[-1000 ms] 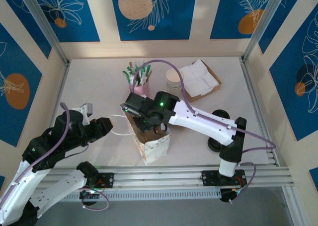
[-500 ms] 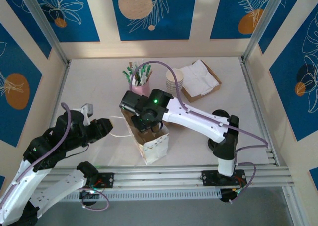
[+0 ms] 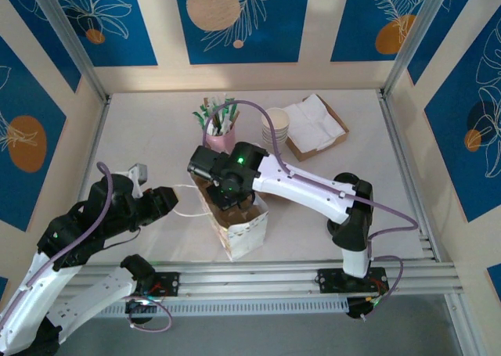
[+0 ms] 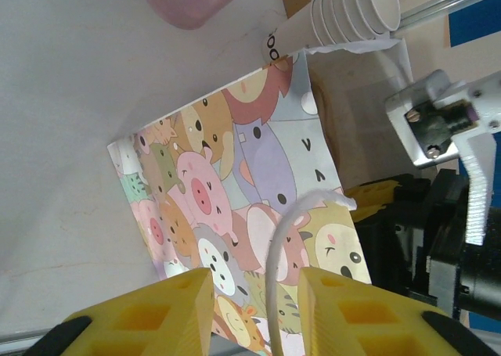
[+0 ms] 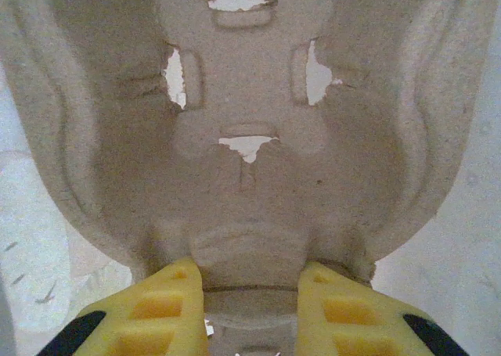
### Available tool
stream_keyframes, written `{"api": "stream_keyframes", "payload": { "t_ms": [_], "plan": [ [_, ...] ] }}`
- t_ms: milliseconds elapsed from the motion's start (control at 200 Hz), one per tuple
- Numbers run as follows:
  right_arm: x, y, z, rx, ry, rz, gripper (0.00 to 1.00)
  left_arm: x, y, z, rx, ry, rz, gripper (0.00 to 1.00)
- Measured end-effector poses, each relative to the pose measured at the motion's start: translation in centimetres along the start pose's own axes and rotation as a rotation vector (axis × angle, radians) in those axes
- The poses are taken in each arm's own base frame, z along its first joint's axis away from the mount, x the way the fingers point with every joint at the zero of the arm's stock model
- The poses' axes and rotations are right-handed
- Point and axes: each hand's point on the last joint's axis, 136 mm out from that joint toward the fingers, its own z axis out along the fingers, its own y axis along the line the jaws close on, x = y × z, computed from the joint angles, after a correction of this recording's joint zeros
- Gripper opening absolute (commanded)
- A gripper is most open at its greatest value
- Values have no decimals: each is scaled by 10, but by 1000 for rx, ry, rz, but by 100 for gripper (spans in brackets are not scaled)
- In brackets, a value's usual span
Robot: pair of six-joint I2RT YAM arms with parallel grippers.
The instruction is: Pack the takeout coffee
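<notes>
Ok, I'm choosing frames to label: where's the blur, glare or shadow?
Top external: sharp and evenly lit, no glare. Left wrist: cartoon print on the paper bag crisp and bright. Right wrist: pulp carrier very close, dim and grainy, with light blown out through its holes.

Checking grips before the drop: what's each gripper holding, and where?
Right gripper: pulp cup carrier, clamped at its edge. Left gripper: paper bag's white handle cord runs between its fingers; whether pinched, can't tell.

White arms (image 3: 313, 190) with black joints, lilac cables (image 3: 106, 185), yellow fingers (image 4: 156, 313)
</notes>
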Motion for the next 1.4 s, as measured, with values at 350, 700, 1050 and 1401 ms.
{"api": "stream_keyframes", "payload": {
  "t_ms": [350, 700, 1050, 1401],
  "plan": [
    [3, 3, 28, 25, 68, -33, 25, 0, 0, 0, 0, -1, 0, 35],
    [1, 2, 42, 12, 90, -43, 25, 0, 0, 0, 0, 0, -1, 35],
    [2, 4, 68, 23, 127, -60, 25, 2, 3, 2, -7, 4, -16, 35],
    [5, -1, 96, 37, 147, -66, 26, 2, 3, 0, -4, 0, -20, 35]
  ]
}}
